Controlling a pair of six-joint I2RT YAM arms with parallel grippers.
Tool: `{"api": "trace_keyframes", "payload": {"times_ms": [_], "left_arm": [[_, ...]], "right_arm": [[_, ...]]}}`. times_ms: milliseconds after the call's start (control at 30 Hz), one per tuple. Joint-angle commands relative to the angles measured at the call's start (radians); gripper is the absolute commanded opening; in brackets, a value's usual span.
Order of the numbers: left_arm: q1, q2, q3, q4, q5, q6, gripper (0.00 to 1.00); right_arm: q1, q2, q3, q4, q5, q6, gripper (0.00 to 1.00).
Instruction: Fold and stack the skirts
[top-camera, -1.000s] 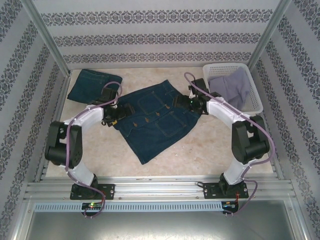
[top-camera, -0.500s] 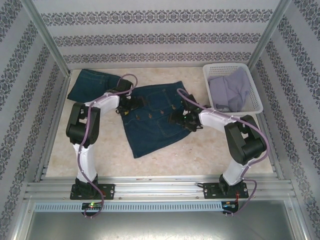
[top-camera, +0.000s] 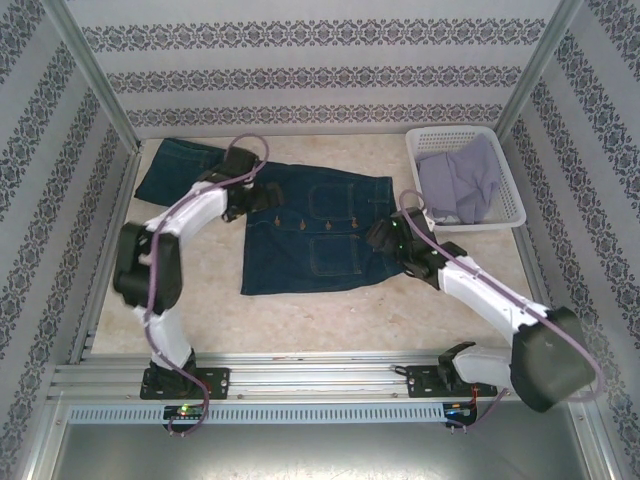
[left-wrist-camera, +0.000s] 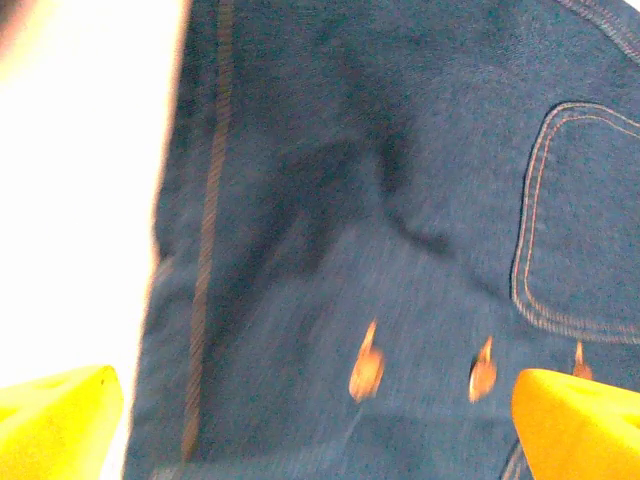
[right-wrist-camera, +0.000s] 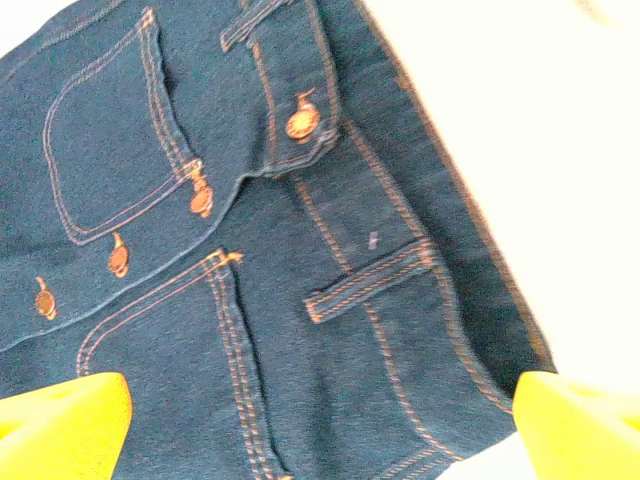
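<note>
A dark blue denim skirt (top-camera: 315, 235) with pockets and copper buttons lies spread flat at the table's middle. My left gripper (top-camera: 262, 200) hovers over its left edge, open; the left wrist view has the yellow fingertips (left-wrist-camera: 55, 420) wide apart over the denim skirt (left-wrist-camera: 350, 200), with nothing between them. My right gripper (top-camera: 385, 238) is at the skirt's right edge, also open, its fingertips (right-wrist-camera: 580, 425) spread above the waistband and belt loop of the denim skirt (right-wrist-camera: 250, 250). A second denim skirt (top-camera: 175, 170) lies folded at the back left. A lavender-grey skirt (top-camera: 460, 180) sits in the basket.
The white lattice basket (top-camera: 465, 133) stands at the back right corner. Patterned walls and metal posts close in the table on three sides. Bare tabletop (top-camera: 330, 320) runs along the front, between the skirt and the arm bases.
The denim skirt went from lying diagonal to squared and flat. The left gripper moved toward the back, and the right one outward to the skirt's right edge; the right arm stretched forward and low.
</note>
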Motion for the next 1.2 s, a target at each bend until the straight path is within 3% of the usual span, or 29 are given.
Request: {"api": "trace_keyframes", "payload": {"times_ms": [0,167,333,500,633,833,1033,1167], "left_arm": [[-0.011,-0.176,-0.169,-0.061,-0.089,-0.09,1.0],[-0.014,-0.421,-0.452,-0.069,-0.015,-0.279,0.99],[-0.016,-0.58,-0.638,-0.054,0.088,-0.471,0.71],[-0.018,-0.625,-0.748,0.029,0.148,-0.489,0.63],[-0.017,-0.558,-0.743,0.127,0.215,-0.433,0.61],[-0.019,-0.51,-0.751,0.136,0.22,-0.473,0.61],[-0.018,-0.529,-0.798,0.167,0.229,-0.51,0.6],[-0.019,-0.517,-0.8,0.17,0.236,-0.511,0.59]], "right_arm": [[-0.021,-0.083,-0.05,-0.026,0.075,-0.043,0.98],[-0.094,-0.127,-0.074,0.014,-0.068,-0.151,0.98],[-0.108,-0.112,-0.074,0.038,-0.1,-0.196,0.98],[-0.116,-0.074,-0.13,0.13,-0.187,-0.252,0.96],[-0.165,0.025,-0.111,0.101,-0.285,-0.335,0.83],[-0.188,0.112,-0.052,-0.065,-0.25,-0.26,0.7],[-0.186,0.136,-0.071,-0.027,-0.247,-0.16,0.48],[-0.192,0.176,-0.082,0.036,-0.294,-0.105,0.45]]}}
